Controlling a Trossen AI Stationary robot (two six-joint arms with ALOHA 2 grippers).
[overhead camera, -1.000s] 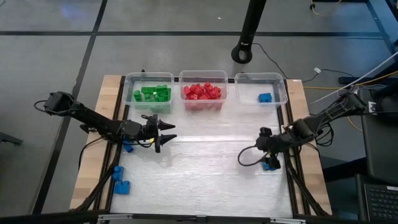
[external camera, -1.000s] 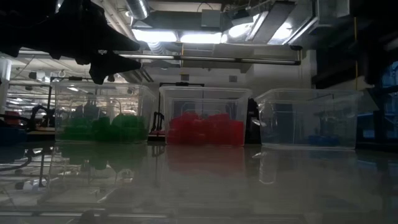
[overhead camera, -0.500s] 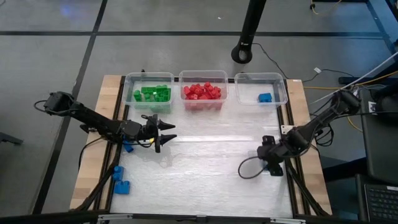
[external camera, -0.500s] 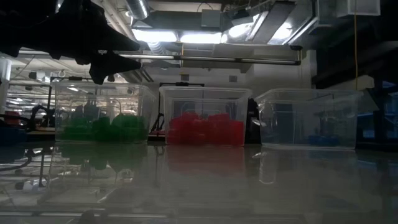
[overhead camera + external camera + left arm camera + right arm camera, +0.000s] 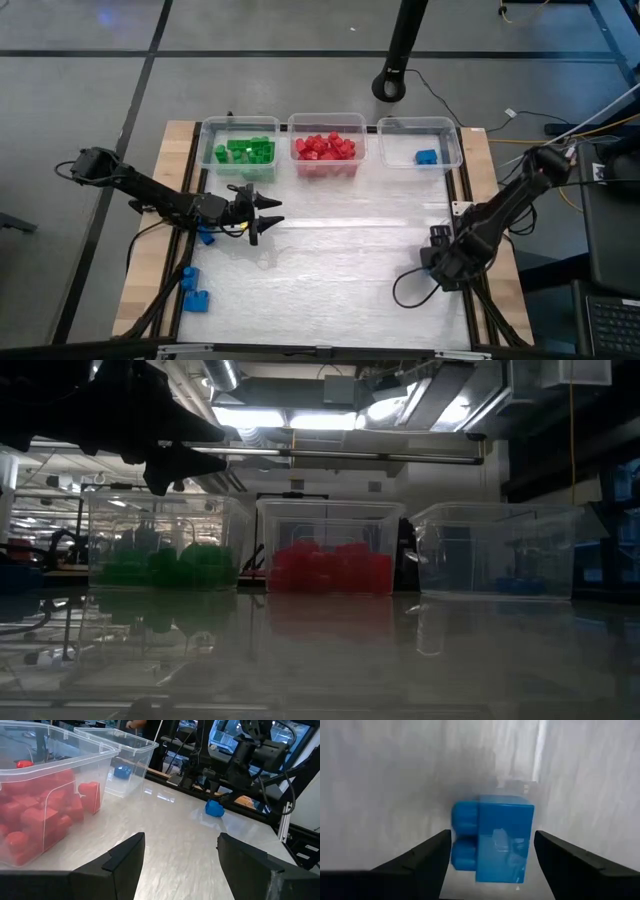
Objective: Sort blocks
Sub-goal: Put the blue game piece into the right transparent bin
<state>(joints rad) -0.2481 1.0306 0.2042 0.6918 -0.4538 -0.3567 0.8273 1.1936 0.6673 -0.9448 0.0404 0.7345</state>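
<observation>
While the right gripper [image 5: 440, 272] is down at the tabletop [image 5: 330, 270] near its right edge, its fingers [image 5: 420, 862] stand apart on either side of a blue block [image 5: 492, 838], w/ a gap showing on both sides, so not gripping. That block lies on its side w/ studs facing one finger. In the high view the arm covers it; the left wrist view shows it as a blue lump [image 5: 215, 808] on the tabletop below the right arm.

Left gripper [image 5: 262, 213] hovers over the left-centre of the tabletop, just in front of the green bin [image 5: 240, 150], fingers [image 5: 125, 857] open & holding nothing.

Three clear bins sit in a row along the far edge: green blocks [image 5: 244, 151] in the left one, red blocks [image 5: 325, 148] in the middle bin [image 5: 327, 146], one blue block [image 5: 427, 157] in the right bin [image 5: 420, 142].

More blue blocks are loose at the left edge: one [image 5: 206, 237] under the left arm, two more [image 5: 193, 290] close together nearer the front corner
</observation>
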